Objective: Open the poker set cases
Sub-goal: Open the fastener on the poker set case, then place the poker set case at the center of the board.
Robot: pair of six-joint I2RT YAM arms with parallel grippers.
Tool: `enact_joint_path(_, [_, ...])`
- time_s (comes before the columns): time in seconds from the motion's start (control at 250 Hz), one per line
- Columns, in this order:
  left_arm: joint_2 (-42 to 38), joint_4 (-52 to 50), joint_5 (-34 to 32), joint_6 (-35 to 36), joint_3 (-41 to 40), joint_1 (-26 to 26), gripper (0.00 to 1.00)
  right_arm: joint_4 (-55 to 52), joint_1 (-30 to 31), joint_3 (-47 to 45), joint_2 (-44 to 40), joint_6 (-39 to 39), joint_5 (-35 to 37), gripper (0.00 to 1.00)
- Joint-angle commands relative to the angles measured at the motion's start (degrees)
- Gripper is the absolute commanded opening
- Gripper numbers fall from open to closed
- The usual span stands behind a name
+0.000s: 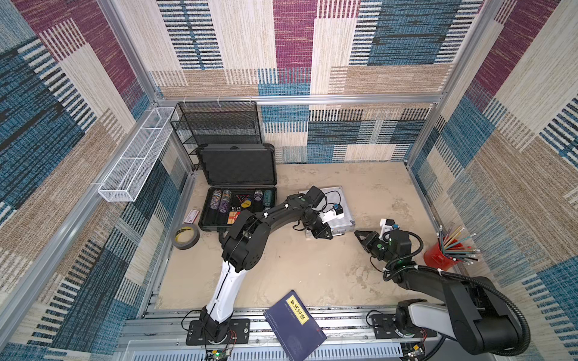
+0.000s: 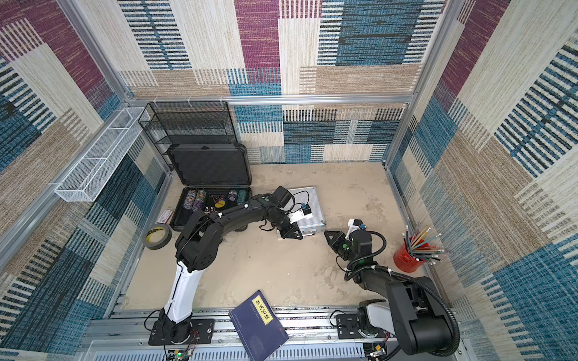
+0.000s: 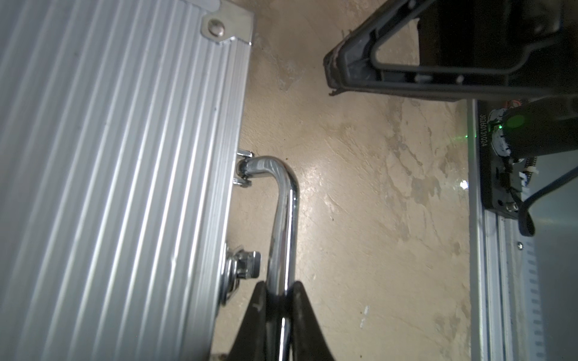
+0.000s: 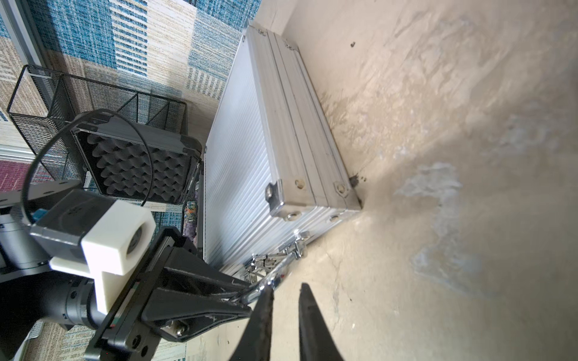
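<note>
Dark grey briefcase-style case (image 1: 239, 165) open, poker chips (image 1: 223, 200) inside. Ribbed silver aluminium case (image 4: 244, 162) shut; left pincer (image 3: 280, 286) grips chrome handle (image 3: 284, 203); right pincer (image 4: 286, 289) slightly parted, empty.

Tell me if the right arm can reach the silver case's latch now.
Probably, but tightly. The right gripper hovers close off a corner of the case. The latch sits between case and handle, and the left gripper clamps the handle right beside it, leaving little room.

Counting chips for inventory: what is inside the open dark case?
Several chip stacks, a yellow disc and black foam lining show inside the dark case; the left arm covers one near corner.
</note>
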Motion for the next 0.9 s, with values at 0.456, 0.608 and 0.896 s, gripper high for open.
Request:
enact_joint_path(0.456, [0.1, -1.9, -10.8, 3.5, -3.9, -2.4, 0.00, -1.2, -0.7, 1.2, 3.1, -3.7, -1.5, 0.22])
enact_joint_path(0.608, [0.0, -2.0, -13.5, 4.1, -4.8, -3.3, 0.00, -1.2, -0.9, 0.8, 3.1, -3.9, -1.5, 0.22])
enact_joint_path(0.896, [0.4, -2.0, -19.5, 5.4, -6.2, -5.3, 0.01, -1.1, -1.1, 0.3, 3.1, -4.2, -1.5, 0.22])
